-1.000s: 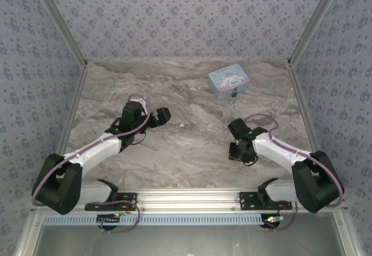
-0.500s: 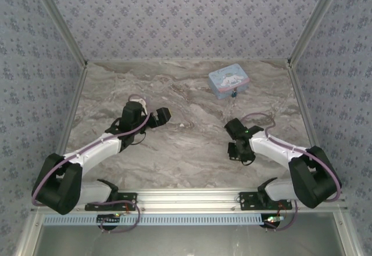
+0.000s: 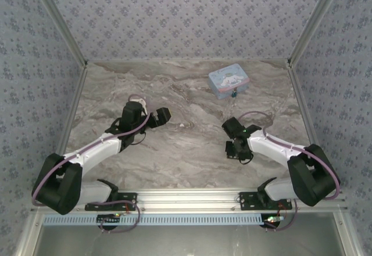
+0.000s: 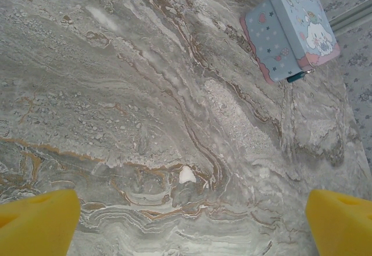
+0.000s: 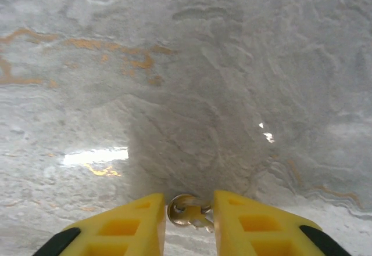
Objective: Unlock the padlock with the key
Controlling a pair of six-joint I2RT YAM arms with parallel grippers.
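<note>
The key (image 5: 189,212), a small silvery piece on a ring, sits in the narrow gap between the right gripper's (image 5: 189,208) yellow fingers, low over the marble table (image 3: 186,157); whether they pinch it I cannot tell. The right arm is bent inward, its wrist pointing down. The padlock (image 3: 233,93), tiny and blue, sits against the near side of the cartoon tin (image 3: 228,79), well beyond both grippers. The left gripper (image 4: 186,221) is spread wide and faces the tin.

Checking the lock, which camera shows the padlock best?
Left wrist view: the padlock sits unobstructed at the tin's corner. The top view gives just a tiny dark speck against the tin.
</note>
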